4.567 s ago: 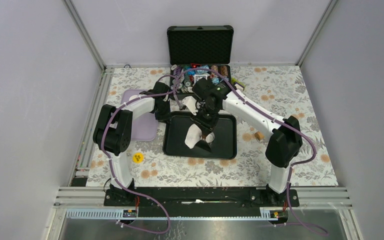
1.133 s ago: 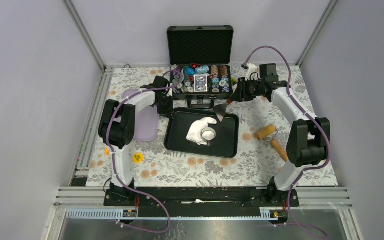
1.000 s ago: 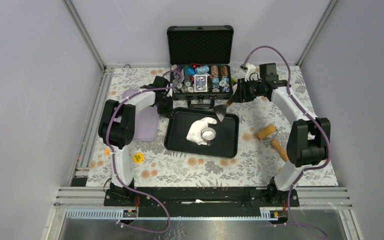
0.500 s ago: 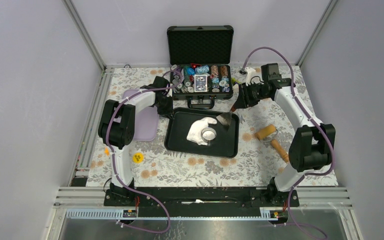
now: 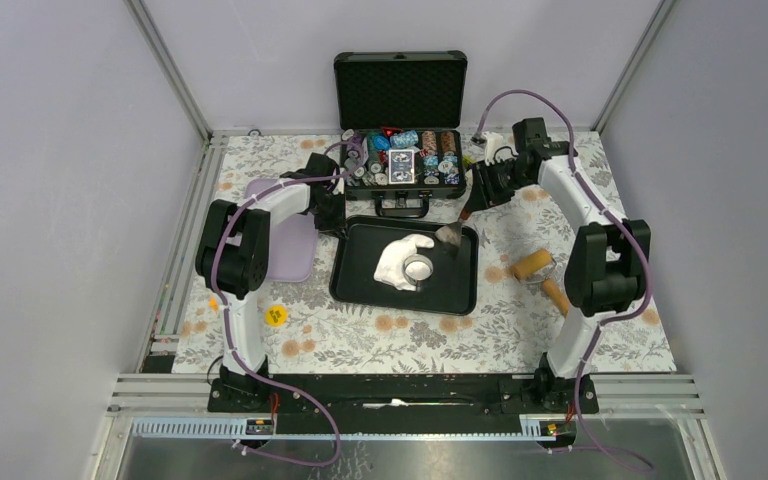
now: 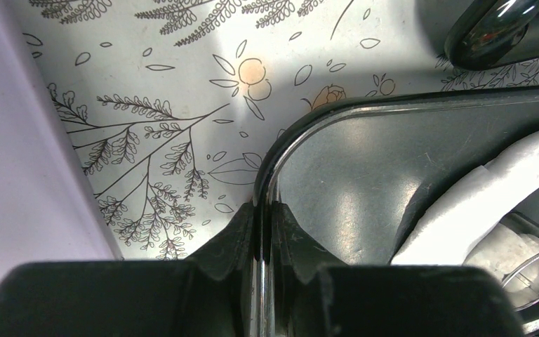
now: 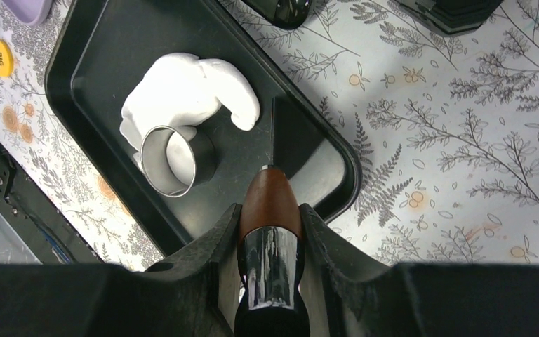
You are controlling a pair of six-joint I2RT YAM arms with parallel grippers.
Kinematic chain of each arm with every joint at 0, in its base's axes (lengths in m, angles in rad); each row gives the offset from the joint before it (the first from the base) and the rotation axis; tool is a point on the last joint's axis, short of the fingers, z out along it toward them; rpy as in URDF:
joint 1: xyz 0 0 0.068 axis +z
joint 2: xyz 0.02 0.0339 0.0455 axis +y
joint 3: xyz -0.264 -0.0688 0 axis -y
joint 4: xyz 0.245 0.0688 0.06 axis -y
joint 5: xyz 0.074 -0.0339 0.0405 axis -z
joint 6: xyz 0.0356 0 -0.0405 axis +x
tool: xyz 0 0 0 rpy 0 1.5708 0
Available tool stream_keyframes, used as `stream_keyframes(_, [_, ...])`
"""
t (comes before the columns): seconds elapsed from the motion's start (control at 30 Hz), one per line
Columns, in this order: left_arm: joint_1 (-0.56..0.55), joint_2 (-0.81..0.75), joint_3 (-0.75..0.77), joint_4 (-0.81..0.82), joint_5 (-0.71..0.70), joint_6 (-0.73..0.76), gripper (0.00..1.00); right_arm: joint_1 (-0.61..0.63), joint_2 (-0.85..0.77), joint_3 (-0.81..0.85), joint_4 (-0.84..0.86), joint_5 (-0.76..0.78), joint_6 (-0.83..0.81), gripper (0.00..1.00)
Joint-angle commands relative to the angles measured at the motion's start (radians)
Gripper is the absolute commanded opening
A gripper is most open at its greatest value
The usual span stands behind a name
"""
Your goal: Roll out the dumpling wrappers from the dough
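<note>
On tray [image 5: 358,291], dough [image 5: 397,258] lay just left of scraper [image 5: 449,235] — right tool [image 7: 270,223] clamped its handle [image 7: 269,200], left tool [image 6: 262,219] pinched rim [image 6: 261,184]

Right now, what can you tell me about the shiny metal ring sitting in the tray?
The steel ring cutter is a short, thin-walled, polished band, open on top. It stands upright in the black tray, sitting on one edge of the white dough, with dough showing inside. Neither tool touches it: the left tool pinches the tray's rim, the right tool holds a wooden-handled scraper nearby.
</note>
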Motion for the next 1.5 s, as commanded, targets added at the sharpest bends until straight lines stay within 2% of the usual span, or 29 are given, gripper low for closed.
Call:
stream_keyframes(0.0, [-0.012, -0.010, -0.021, -0.030, 0.033, -0.007, 0.00, 0.007, 0.061, 0.101, -0.065, -0.090, -0.037, 0.00])
stream_keyframes(0.43, [-0.020, -0.013, -0.026, -0.023, 0.037, -0.010, 0.00, 0.099, 0.224, 0.300, -0.071, -0.242, -0.045, 0.00])
stream_keyframes(0.67, [-0.022, -0.019, -0.028, -0.019, 0.035, -0.010, 0.00, 0.124, 0.292, 0.388, -0.063, -0.372, -0.004, 0.00])
stream_keyframes(0.93, [-0.023, -0.020, -0.032, -0.016, 0.027, -0.010, 0.00, 0.167, 0.331, 0.479, -0.065, -0.442, 0.053, 0.00])
stream_keyframes(1.03, [-0.023, -0.020, -0.033, -0.016, 0.025, -0.010, 0.00, 0.185, 0.344, 0.518, -0.078, -0.438, 0.069, 0.00])
stream_keyframes(1.23, [-0.023, -0.029, -0.036, -0.015, 0.022, -0.011, 0.00, 0.241, 0.383, 0.602, -0.209, -0.383, -0.002, 0.00])
stream_keyframes(1.47, [-0.023, -0.030, -0.037, -0.015, 0.019, -0.012, 0.00, 0.324, 0.339, 0.536, -0.234, -0.286, -0.038, 0.00])
